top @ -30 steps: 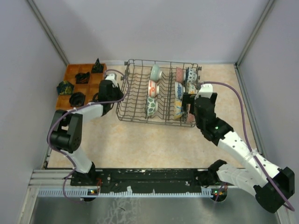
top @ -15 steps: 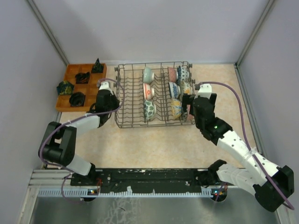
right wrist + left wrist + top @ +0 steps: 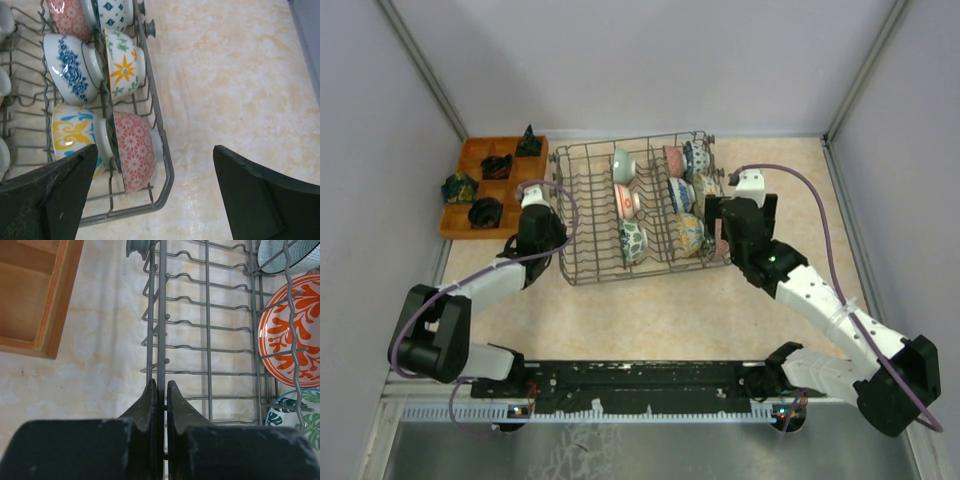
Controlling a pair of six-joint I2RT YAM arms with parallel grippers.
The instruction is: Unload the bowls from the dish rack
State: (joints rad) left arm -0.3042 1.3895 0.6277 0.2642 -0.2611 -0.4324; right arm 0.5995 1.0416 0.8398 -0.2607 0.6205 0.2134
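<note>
The dish rack lies skewed on the table, and several bowls stand on edge in its right half. Among them are a pale green bowl, a red-and-white one and a green-leaf one. My left gripper is shut on the rack's left rim wire. My right gripper stands open just off the rack's near right corner. A red patterned bowl and a yellow-and-blue bowl sit between its fingers, untouched.
An orange tray with dark objects sits at the far left, close to the rack's left side. Grey walls close in the table on the left, back and right. A purple cable loops over the right arm.
The rack has slid left and toward the near side and turned askew, with my left gripper shut on its rim throughout. The right gripper has shifted slightly left, staying open.
</note>
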